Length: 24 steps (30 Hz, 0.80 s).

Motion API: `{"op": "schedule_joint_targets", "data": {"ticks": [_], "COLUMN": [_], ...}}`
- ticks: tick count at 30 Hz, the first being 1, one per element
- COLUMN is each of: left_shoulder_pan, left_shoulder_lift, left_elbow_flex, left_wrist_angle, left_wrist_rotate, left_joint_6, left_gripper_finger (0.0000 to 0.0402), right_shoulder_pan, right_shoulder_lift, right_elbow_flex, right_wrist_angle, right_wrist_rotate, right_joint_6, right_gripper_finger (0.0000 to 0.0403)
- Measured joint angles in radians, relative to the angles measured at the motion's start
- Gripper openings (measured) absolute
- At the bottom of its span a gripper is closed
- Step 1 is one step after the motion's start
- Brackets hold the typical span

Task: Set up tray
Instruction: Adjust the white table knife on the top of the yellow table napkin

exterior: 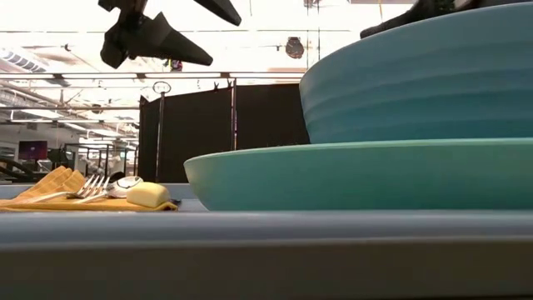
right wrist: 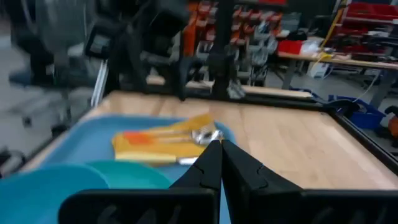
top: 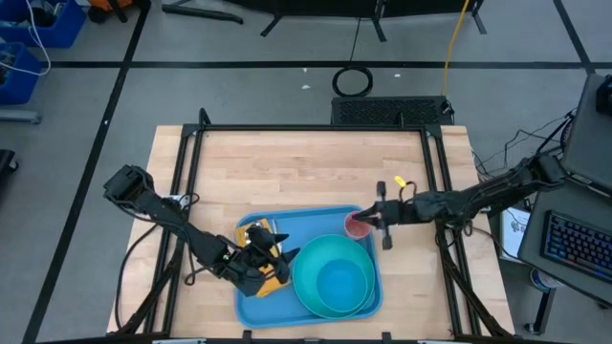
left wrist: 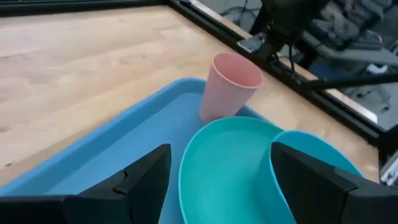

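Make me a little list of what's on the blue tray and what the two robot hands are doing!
Tray: large flat blue plastic tray on the wooden table
Dishes: turquoise bowl on round turquoise plate
Cup: pink plastic cup, upright at tray's far corner
Napkin: yellow napkin with fork and spoon
Left gripper: open, above the tray
Right gripper: shut, empty, beside the cup

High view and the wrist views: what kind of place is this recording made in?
Probably a robotics lab or workshop: a wooden table in a black metal frame, cables on a taped concrete floor, and shelves of red parts bins behind.
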<state>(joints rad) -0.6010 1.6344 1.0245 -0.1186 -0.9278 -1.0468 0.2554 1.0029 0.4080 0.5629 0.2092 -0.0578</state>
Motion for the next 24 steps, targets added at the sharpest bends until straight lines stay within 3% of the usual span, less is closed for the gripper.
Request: {"op": "schedule_joint_targets", "data": {"ticks": [7,13,17,20,24], "left_shoulder_pan": [0.035,0.032,0.004,-0.003,0.001], "left_shoulder_lift": [0.0,0.0,0.0,0.0,0.0], "left_elbow_flex": [0.0,0.0,0.0,0.0,0.0], "left_wrist_angle": [0.011,-0.023,-0.022,-0.089,-0.226], "left_wrist_rotate": [0.16,0.224,0.226,0.294,0.424], "left_joint_6": [0.017,-0.008,-0.027,-0.118,-0.375], "left_gripper_finger": [0.028,0.028,0.028,0.028,0.028], "right_shoulder_pan": [-0.006,-0.006,-0.012,-0.021,-0.02], "right_shoulder_lift": [-0.193,-0.244,-0.23,-0.223,-0.223], "right_elbow_flex": [-0.122,-0.157,-0.158,-0.158,-0.158], "right_wrist_angle": [0.093,0.12,0.083,0.085,0.084], "right_wrist_rotate": [-0.003,-0.008,-0.113,-0.106,-0.108], "right_joint_6": [0.043,0.082,0.141,0.169,0.17], "right_gripper_finger": [0.0,0.0,0.0,0.0,0.0]}}
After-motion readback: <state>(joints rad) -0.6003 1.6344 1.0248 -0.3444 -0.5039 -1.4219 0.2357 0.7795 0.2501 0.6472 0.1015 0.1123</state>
